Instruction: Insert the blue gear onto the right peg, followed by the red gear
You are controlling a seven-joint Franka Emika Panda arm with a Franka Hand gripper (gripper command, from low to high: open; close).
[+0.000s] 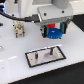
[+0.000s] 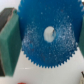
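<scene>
My gripper (image 1: 54, 32) is shut on the blue gear (image 1: 55, 33), a bright blue toothed disc held in the air above the table. In the wrist view the blue gear (image 2: 47, 35) fills most of the picture, with its centre hole showing white, and green finger pads press its edge on both sides. The white black-edged base plate (image 1: 36, 58) lies on the table below the gear. Its right peg (image 1: 50, 50) stands upright, and the other, thinner pin (image 1: 38, 54) stands toward the exterior view's left. The red gear is only partly in view.
A tan and dark object (image 1: 19, 28) sits on the white table toward the exterior view's left, with black cables (image 1: 12, 17) behind it. The arm's white body (image 1: 57, 10) rises above the gripper.
</scene>
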